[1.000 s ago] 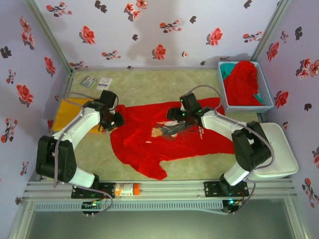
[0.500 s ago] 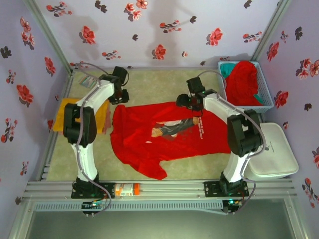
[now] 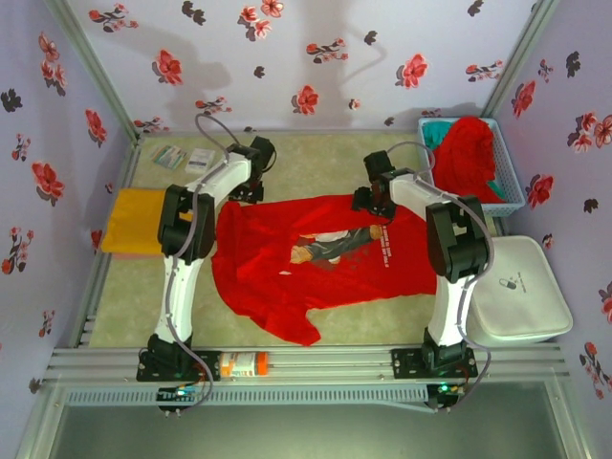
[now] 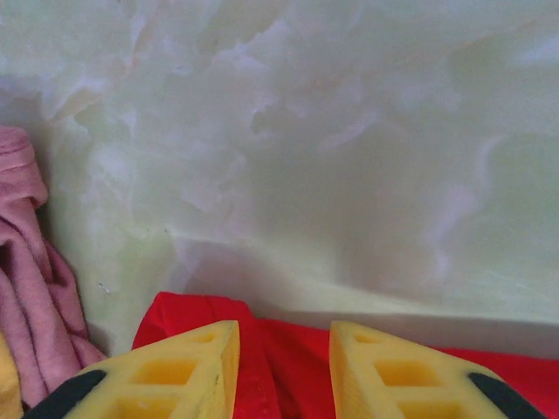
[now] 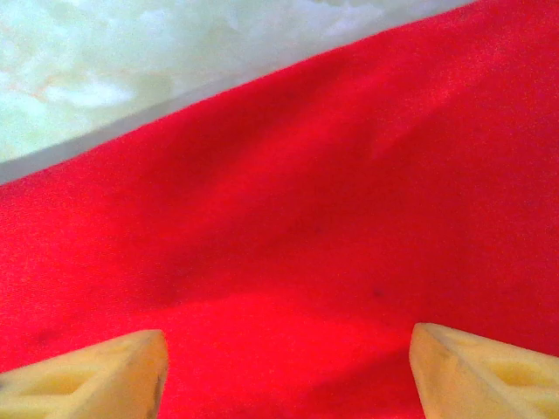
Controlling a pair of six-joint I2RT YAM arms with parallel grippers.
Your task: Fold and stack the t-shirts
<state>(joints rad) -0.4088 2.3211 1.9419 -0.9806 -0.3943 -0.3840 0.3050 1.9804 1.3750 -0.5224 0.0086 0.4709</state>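
A bright red t-shirt (image 3: 316,277) with a dark-and-white chest print lies spread on the table's middle. My left gripper (image 3: 251,187) is at the shirt's far left edge. In the left wrist view its yellow fingers (image 4: 284,336) stand a little apart, with the shirt's red hem (image 4: 188,314) lying between and under them. My right gripper (image 3: 375,201) is over the shirt's far right edge, and its jaws (image 5: 288,375) are wide open above flat red cloth (image 5: 306,218). An orange-yellow t-shirt (image 3: 134,222) lies folded at the left.
A blue mesh basket (image 3: 509,182) at the far right holds a red t-shirt (image 3: 469,158) and a teal one (image 3: 440,132). A white lidded box (image 3: 521,296) sits right of the table. Paper cards (image 3: 186,158) lie far left. Pinkish cloth (image 4: 22,262) shows left of the fingers.
Both grippers moved toward the shirt's far edge and to the right. The shirt's left side lies about where it did. The right jaws widened.
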